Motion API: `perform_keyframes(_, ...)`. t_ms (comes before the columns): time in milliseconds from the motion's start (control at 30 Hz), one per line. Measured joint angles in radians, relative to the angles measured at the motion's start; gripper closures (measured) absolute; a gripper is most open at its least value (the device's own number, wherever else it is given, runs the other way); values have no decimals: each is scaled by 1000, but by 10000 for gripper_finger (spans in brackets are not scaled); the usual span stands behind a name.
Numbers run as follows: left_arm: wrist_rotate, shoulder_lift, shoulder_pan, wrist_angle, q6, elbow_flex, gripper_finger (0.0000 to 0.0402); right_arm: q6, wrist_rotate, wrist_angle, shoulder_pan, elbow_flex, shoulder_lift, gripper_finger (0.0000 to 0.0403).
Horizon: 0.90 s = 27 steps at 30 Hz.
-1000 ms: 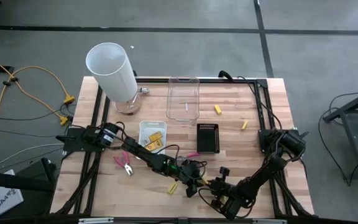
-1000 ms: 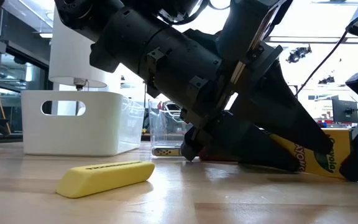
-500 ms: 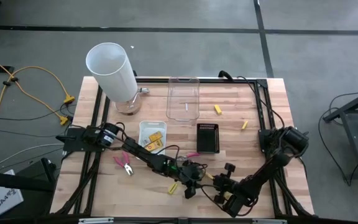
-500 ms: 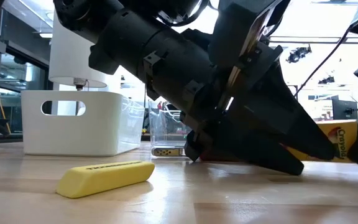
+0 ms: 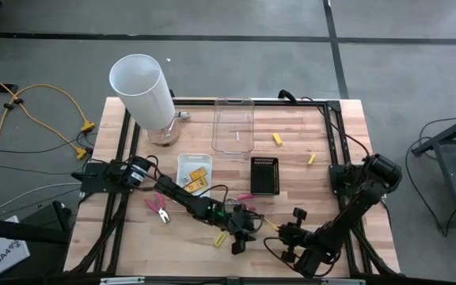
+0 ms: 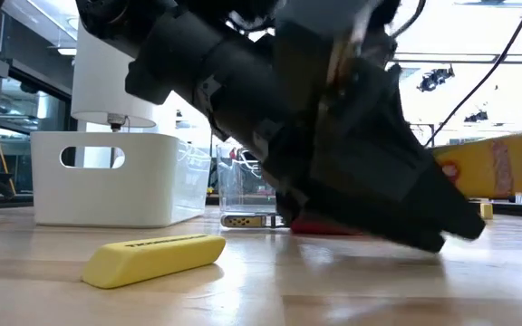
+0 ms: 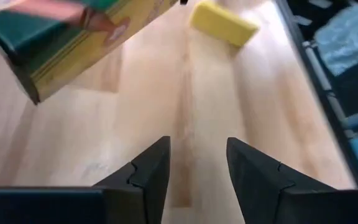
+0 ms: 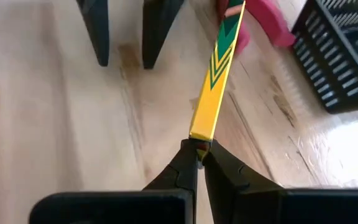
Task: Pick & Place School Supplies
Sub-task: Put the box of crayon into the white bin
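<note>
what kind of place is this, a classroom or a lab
Most likely a robotics lab or workshop, not a classroom: a wooden workbench in a metal frame on bare concrete floor, yellow cables trailing beside it, and bright industrial ceiling lights behind.

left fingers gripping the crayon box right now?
No: in the left wrist view the left fingers stand apart over bare wood, while the right gripper pinches the crayon box by its end.

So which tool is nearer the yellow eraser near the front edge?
Left. The left tool hovers just beside the eraser; the right tool sits farther off, gripping the crayon box.
</note>
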Motion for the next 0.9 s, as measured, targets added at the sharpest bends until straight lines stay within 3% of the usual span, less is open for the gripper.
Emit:
perform_keyframes(400,20,-15,8,20,84,0,252,26,-9,2,112,1,-111,397)
perform_keyframes(700,17,-15,38,227,192,2,253,45,-13,18,176,1,-115,397)
perform_keyframes(900,35,-15,54,245,189,2,253,45,7,22,193,1,-115,397)
